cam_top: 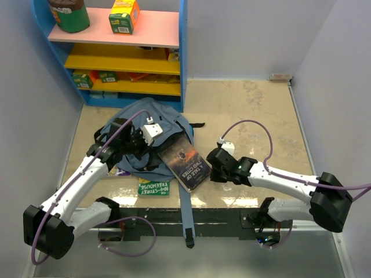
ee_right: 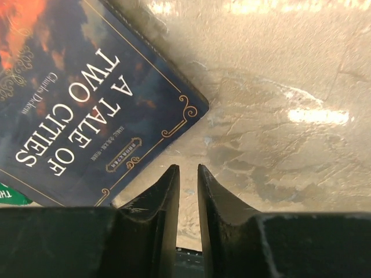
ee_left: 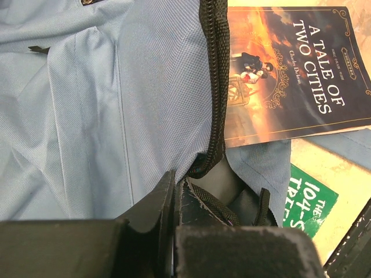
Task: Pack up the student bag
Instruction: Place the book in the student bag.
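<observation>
The left gripper (cam_top: 141,141) pinches the black zipper edge of the soft slate-blue fabric student bag (cam_top: 130,124), which lies flat mid-table, rounded top toward the blue shelf unit (cam_top: 122,52), long strap trailing toward the near edge. A dark paperback book (cam_top: 185,159) overlaps its right side. Right of that, the right gripper (cam_top: 213,165) hovers over the beige marbled tabletop (cam_top: 255,110), jaws nearly closed, empty.

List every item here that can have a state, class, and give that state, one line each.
student bag: lying flat on the table, zip opening held open at its edge.
A Tale of Two Cities book: closed, face up, partly on the bag.
green book: flat on the table, partly under the bag.
left gripper: shut on the bag's zip edge.
right gripper: nearly shut, empty, beside the book's corner.
</observation>
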Action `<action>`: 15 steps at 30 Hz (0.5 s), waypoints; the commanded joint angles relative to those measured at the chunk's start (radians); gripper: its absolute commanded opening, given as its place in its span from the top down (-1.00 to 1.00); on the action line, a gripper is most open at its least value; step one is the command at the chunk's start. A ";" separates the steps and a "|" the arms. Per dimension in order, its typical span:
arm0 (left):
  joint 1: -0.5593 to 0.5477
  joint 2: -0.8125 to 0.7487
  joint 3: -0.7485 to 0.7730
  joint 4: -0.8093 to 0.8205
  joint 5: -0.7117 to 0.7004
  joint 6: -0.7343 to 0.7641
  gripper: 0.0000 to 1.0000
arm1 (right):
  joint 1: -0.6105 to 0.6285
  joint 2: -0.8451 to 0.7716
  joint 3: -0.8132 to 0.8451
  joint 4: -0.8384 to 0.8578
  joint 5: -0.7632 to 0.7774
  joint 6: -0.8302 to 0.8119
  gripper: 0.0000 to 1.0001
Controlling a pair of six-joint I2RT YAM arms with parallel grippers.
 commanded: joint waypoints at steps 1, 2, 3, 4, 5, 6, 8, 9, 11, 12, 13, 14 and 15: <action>0.002 0.002 0.004 -0.004 -0.002 0.021 1.00 | -0.002 0.006 -0.057 0.083 -0.043 0.065 0.59; 0.002 0.005 0.006 -0.004 -0.001 0.021 1.00 | -0.002 0.021 -0.063 0.102 -0.044 0.068 0.59; 0.002 0.007 0.009 -0.004 0.007 0.018 1.00 | -0.002 0.041 -0.067 0.115 -0.039 0.069 0.60; 0.002 0.008 0.011 -0.004 0.008 0.017 1.00 | -0.002 0.061 -0.072 0.155 -0.016 0.065 0.60; 0.002 0.010 0.015 -0.006 0.013 0.013 1.00 | -0.002 0.108 -0.072 0.175 -0.008 0.065 0.61; 0.002 0.011 0.017 -0.012 0.014 0.013 1.00 | 0.000 0.131 -0.072 0.200 -0.007 0.066 0.62; 0.002 0.013 0.023 -0.018 0.019 0.013 1.00 | -0.002 0.187 -0.072 0.269 0.006 0.071 0.67; 0.002 0.011 0.024 -0.023 0.021 0.013 1.00 | -0.002 0.197 -0.074 0.315 0.012 0.080 0.70; 0.002 0.010 0.024 -0.024 0.027 0.018 1.00 | -0.002 0.213 -0.065 0.350 0.028 0.077 0.76; 0.002 0.011 0.026 -0.026 0.030 0.021 1.00 | 0.000 0.211 -0.043 0.359 0.039 0.068 0.77; 0.002 0.011 0.026 -0.029 0.034 0.023 1.00 | -0.002 0.205 -0.028 0.373 0.048 0.059 0.78; 0.000 0.013 0.026 -0.031 0.039 0.029 1.00 | -0.002 0.187 -0.011 0.375 0.071 0.046 0.78; -0.001 0.016 0.027 -0.034 0.042 0.032 1.00 | -0.002 0.176 0.024 0.385 0.081 0.028 0.78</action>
